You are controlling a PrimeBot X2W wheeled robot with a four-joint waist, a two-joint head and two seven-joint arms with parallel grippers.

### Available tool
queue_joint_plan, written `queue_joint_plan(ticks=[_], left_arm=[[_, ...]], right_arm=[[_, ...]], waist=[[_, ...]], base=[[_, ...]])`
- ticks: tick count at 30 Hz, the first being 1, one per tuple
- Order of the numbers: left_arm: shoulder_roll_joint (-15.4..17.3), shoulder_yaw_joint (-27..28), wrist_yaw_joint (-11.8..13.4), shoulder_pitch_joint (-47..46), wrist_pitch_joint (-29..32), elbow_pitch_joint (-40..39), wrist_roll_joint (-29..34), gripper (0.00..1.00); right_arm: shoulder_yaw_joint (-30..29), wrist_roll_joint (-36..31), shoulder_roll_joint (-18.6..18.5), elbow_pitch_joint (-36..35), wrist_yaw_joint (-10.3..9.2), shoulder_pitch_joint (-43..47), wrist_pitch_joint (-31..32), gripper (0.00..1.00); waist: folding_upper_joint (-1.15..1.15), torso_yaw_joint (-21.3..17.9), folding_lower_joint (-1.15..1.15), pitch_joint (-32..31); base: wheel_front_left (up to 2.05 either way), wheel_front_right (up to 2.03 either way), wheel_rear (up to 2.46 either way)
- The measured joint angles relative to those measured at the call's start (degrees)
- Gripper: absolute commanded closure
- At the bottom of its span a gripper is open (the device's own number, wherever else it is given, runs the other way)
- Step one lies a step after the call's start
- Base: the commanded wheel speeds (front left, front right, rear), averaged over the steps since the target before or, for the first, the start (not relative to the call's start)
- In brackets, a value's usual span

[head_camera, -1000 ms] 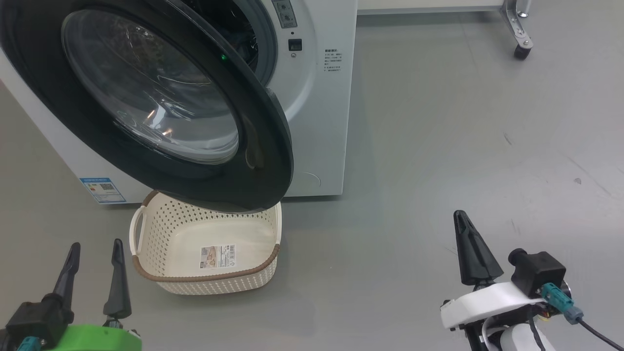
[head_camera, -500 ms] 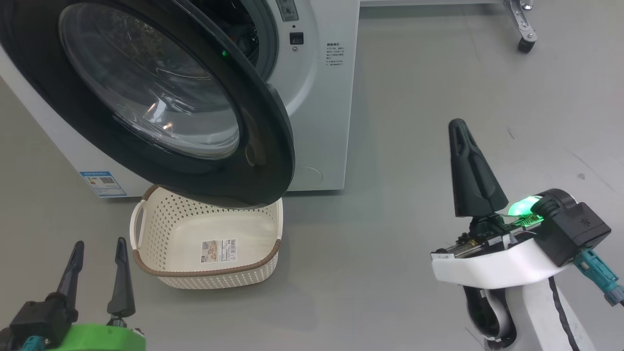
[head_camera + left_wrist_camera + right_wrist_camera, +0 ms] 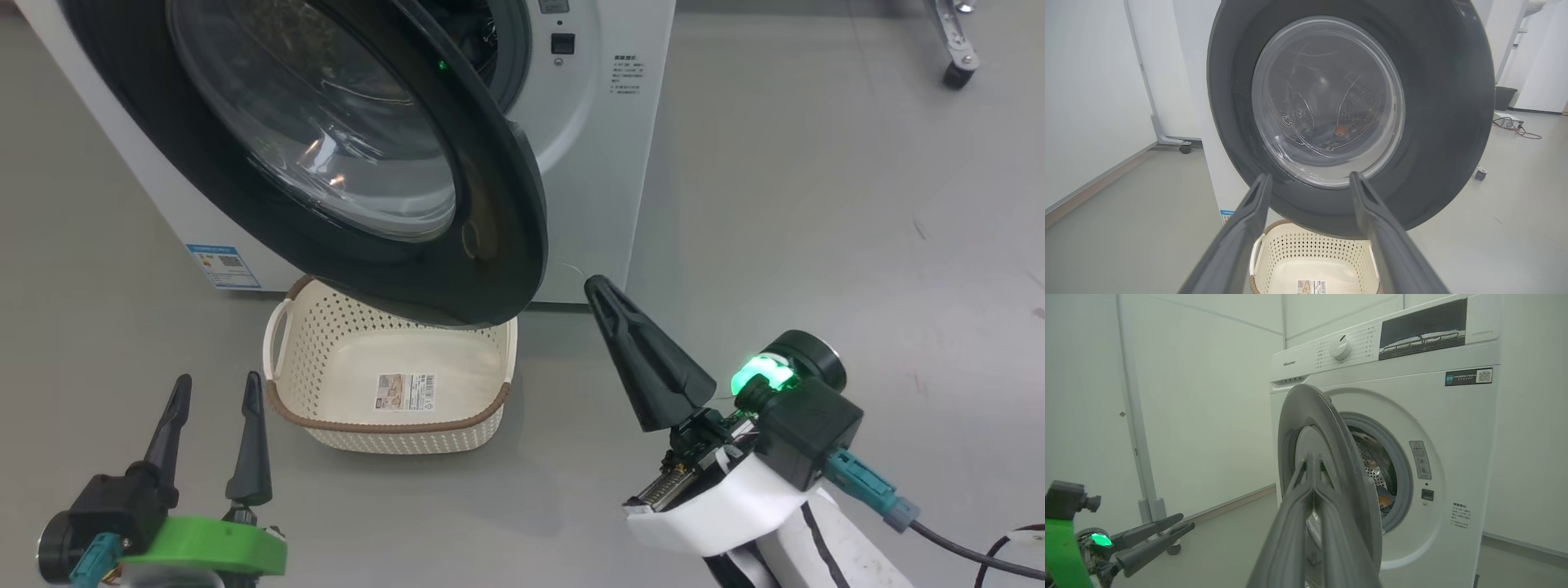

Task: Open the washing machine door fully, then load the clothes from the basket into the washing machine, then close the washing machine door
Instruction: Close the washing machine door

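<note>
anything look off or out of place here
Nothing is spilled or damaged. One awkward spot: the basket sits on the floor right below the partly open washing machine door, whose black rim overhangs the basket's back edge. Inside the basket there is just a barcode sticker on its base.

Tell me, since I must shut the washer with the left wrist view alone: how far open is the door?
Observer: Partly. In the right wrist view the door stands angled out from the washing machine, leaving the drum opening uncovered.
Operator: Where's the other arm?
Observer: The right gripper is shut, its tip just right of the door's lower edge in the head view, with a gap between them.
Operator: Anything loaded?
Observer: Yes, some clothes show low inside the opening, by the grey seal.
</note>
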Motion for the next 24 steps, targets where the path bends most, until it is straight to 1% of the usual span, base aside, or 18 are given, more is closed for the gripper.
queue_joint_plan(ticks=[12, 20, 24], left_arm=[[-1.15, -4.54, -0.01, -3.39, 0.0, -0.02, -0.15, 0.0], [-1.53, -6.58, -0.01, -6.23, 0.0, -0.16, -1.44, 0.0], [-1.91, -6.34, -0.19, -7.54, 0.0, -0.38, -1.92, 0.0]], right_arm=[[9.59, 0.22, -2.0, 3.64, 0.0, -3.02, 5.37, 1.0], [11.22, 1.56, -3.0, 6.56, 0.0, -5.99, 7.37, 1.0], [11.17, 2.14, -3.5, 8.34, 0.0, -6.36, 7.61, 1.0]], waist=[[0.0, 6.7, 0.0, 2.66], [0.0, 11.68, 0.0, 5.94], [0.0, 13.52, 0.0, 7.55]], base=[[0.0, 0.0, 0.0], [0.0, 0.0, 0.0], [0.0, 0.0, 0.0]])
